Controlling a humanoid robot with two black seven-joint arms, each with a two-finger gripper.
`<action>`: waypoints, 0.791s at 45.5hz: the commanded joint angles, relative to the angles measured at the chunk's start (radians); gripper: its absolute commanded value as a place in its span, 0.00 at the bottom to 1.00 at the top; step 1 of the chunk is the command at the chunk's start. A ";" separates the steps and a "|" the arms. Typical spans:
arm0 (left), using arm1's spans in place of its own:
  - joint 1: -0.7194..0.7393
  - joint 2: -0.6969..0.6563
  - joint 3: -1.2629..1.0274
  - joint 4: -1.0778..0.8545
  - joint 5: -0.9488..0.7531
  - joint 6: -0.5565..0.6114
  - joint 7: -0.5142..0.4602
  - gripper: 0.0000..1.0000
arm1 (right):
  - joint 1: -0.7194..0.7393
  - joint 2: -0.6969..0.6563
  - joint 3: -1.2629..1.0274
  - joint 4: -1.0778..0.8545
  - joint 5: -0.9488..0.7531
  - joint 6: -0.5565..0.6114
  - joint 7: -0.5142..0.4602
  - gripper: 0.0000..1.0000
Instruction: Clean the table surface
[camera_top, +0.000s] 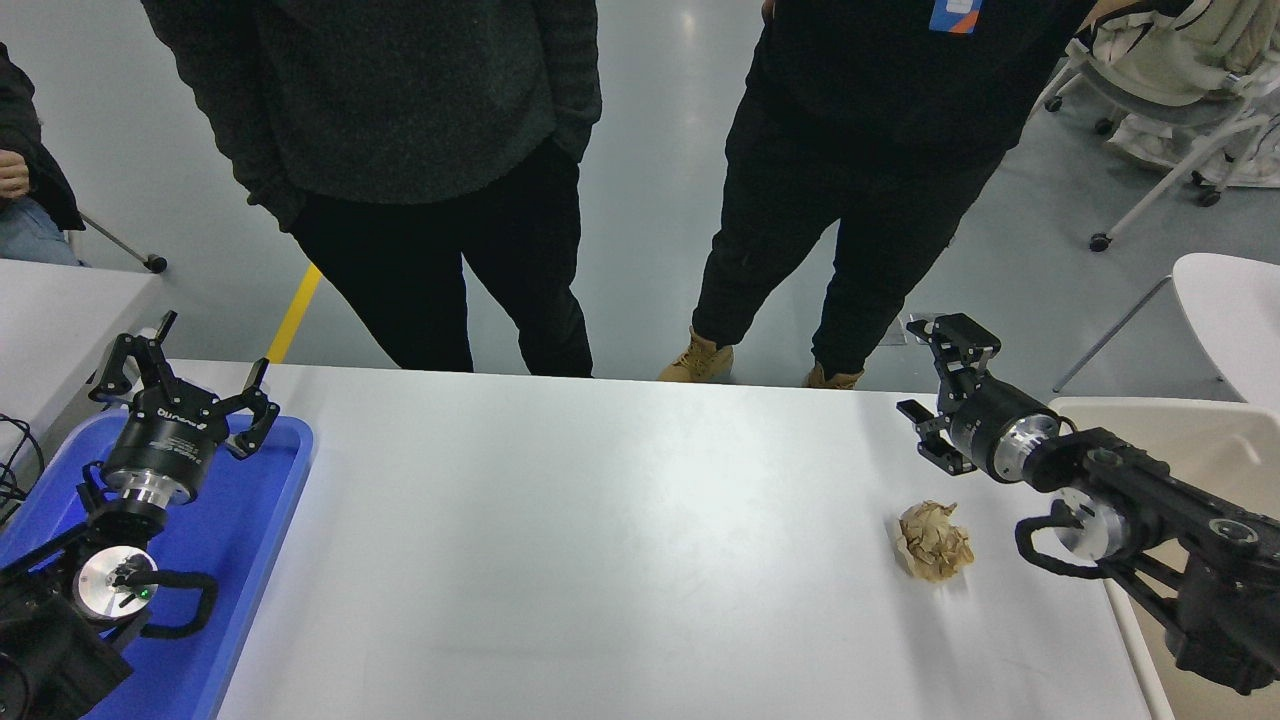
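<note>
The white table surface (600, 540) fills most of the view, with a crumpled brown paper ball (934, 541) sitting on it toward the right end. The right gripper (940, 385) hangs just beyond the ball near the far edge, jaws apart and empty. The left gripper (185, 385) is parked over the blue tray (250, 540), jaws apart too.

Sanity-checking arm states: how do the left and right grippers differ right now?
The left gripper hangs over the blue tray at the table's left end; the right gripper hangs over bare table surface near the far right corner, beyond the crumpled brown paper. Left points away from the camera; right is turned leftward. Both are open and empty.
</note>
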 joint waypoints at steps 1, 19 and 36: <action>0.000 0.000 0.001 0.000 0.000 0.000 0.000 1.00 | 0.076 -0.096 -0.229 0.062 -0.297 -0.001 0.014 1.00; 0.000 0.000 -0.001 0.001 0.000 0.000 0.000 1.00 | 0.147 -0.137 -0.454 0.059 -0.787 -0.016 0.020 1.00; 0.000 0.000 -0.001 0.000 0.000 0.000 0.000 1.00 | 0.223 -0.108 -0.637 0.019 -0.930 -0.085 0.020 1.00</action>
